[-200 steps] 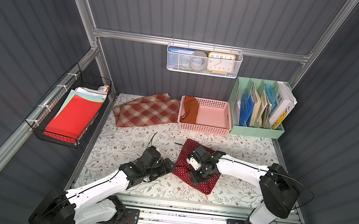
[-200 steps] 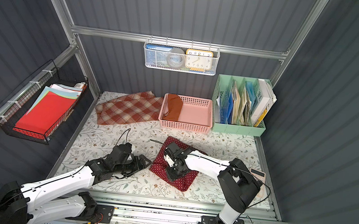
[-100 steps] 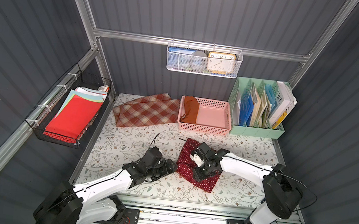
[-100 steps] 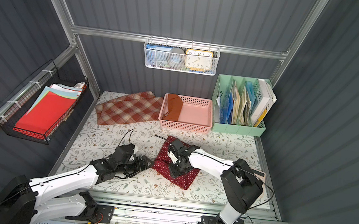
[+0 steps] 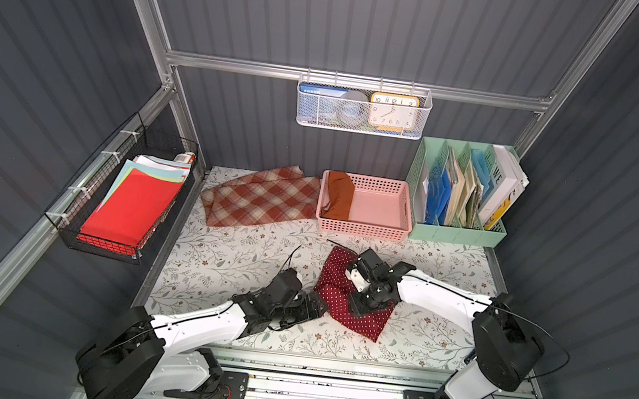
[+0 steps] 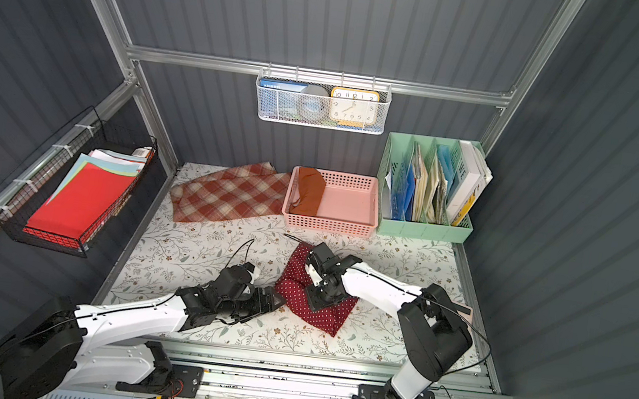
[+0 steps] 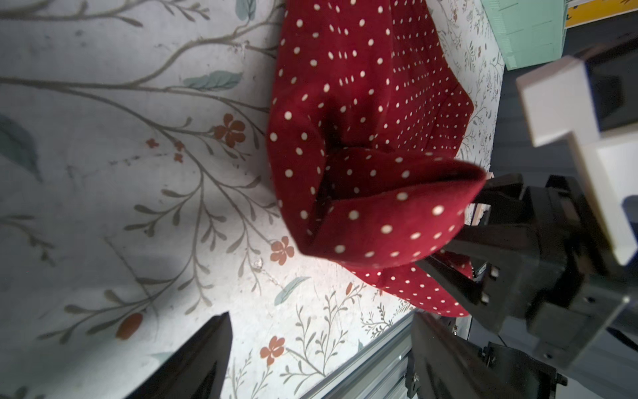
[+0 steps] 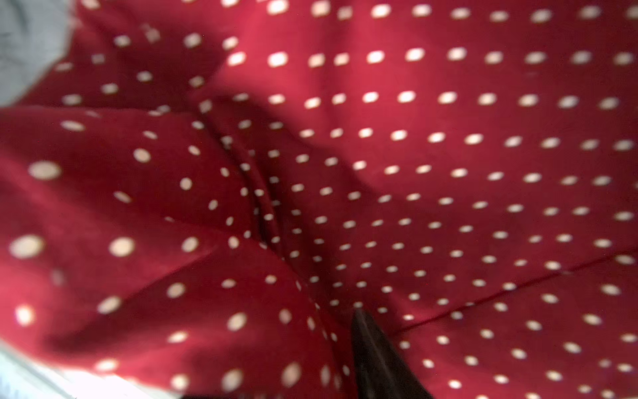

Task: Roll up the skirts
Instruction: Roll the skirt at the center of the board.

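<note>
Polka-dot skirt (image 5: 365,325) soft, crumpled folds | left gripper (image 7: 320,315) spread wide, released | right gripper (image 5: 363,303) grip unclear

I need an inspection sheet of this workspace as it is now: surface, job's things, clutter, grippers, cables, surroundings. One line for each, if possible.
surface: floral mat, lying flat.
job's things: polka-dot skirt at front, partly folded, not rolled; plaid skirt spread at back; orange skirt lies in pink basket.
clutter: green file organiser with papers; black wire basket holding paper sheets; white mesh basket with clock.
grippers: left gripper open beside polka-dot skirt, nothing between its fingers; right gripper down on polka-dot skirt, grip unclear.
cables: black cable loops above left wrist.
surroundings: grey ribbed walls, aluminium frame.
</note>
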Available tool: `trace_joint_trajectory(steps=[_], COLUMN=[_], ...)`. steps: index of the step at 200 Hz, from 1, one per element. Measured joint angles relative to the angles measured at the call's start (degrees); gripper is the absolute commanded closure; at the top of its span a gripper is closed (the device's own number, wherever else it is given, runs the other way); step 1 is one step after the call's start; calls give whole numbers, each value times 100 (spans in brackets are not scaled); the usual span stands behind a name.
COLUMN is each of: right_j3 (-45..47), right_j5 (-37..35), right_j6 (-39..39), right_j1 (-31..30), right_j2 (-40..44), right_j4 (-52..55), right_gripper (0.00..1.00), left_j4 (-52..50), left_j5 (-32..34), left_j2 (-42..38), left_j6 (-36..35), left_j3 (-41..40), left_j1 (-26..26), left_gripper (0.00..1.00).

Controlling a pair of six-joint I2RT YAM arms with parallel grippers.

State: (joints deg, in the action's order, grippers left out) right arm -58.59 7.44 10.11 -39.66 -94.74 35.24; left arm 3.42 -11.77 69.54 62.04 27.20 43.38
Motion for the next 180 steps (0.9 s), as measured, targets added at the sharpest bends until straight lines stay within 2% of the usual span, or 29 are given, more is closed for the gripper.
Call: trace_joint_trajectory(steps=[42,83,129,180], right_j3=[0,-59,-127,-63], right_j5=[-68,28,566,944], right_j6=[24,28,7,9], right_j1=[223,249,304,302], right_j2=[-297,-424,-590,-546], right_j4=[-120,-160,-319,-457], right_gripper=[51,51,51,51], left_j4=[151,444,901,1119], left_j5=[63,144,282,476], left_j2=[155,457,577,208], left_j6=[20,66,107,129], left_j3=[2,11,46,-76], left_j1=[22,35,197,289], left_gripper=[12,0,0,0])
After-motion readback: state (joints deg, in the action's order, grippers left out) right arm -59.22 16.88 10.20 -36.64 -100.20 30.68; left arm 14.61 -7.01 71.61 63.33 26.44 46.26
